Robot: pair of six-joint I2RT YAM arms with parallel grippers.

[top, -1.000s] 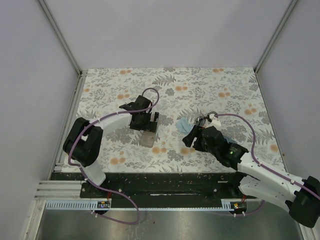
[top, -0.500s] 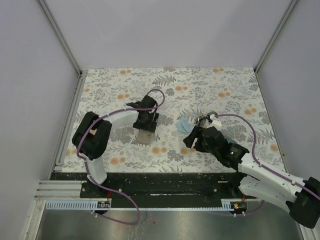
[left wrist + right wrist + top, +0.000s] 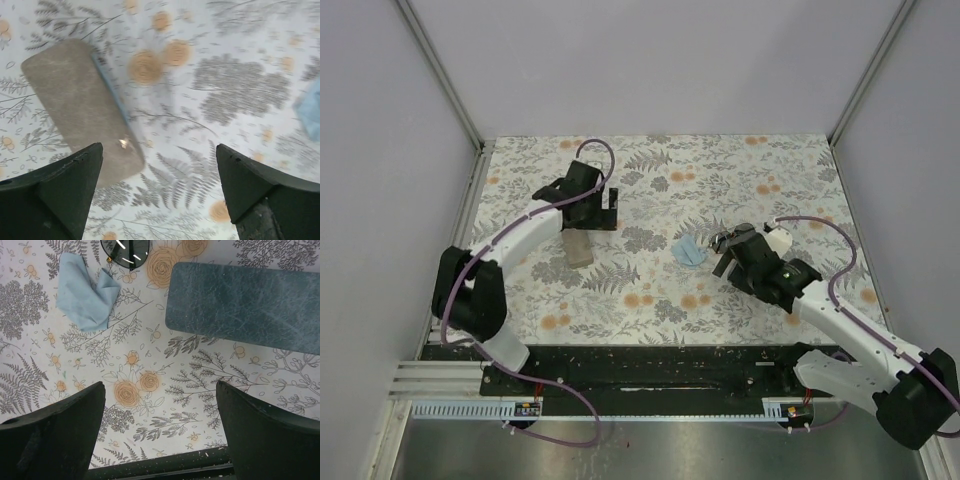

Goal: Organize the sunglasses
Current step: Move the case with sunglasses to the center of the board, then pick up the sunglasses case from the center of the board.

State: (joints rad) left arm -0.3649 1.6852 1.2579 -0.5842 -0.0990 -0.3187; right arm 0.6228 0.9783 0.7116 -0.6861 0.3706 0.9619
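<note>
Only one dark lens and a bit of thin wire frame of the sunglasses (image 3: 125, 247) show, at the top edge of the right wrist view, between the cloth pouch and the blue-grey case. My right gripper (image 3: 160, 386) hangs open above bare patterned table, nearer the front edge than the sunglasses, holding nothing. In the top view it (image 3: 732, 247) sits just right of the pouch. My left gripper (image 3: 157, 150) is open and empty, raised over the table right of the tan case. In the top view it (image 3: 603, 212) is behind that case.
A closed tan hard case (image 3: 80, 110) (image 3: 578, 250) lies left of centre. A closed blue-grey hard case (image 3: 245, 305) lies to the right, under my right arm. A crumpled light-blue cloth pouch (image 3: 85, 290) (image 3: 689, 250) lies mid-table. The black front rail (image 3: 165, 467) borders the table.
The tan case has shifted left and back, and my left gripper has let go and risen behind it. My right gripper has opened wider and swung right and back.
</note>
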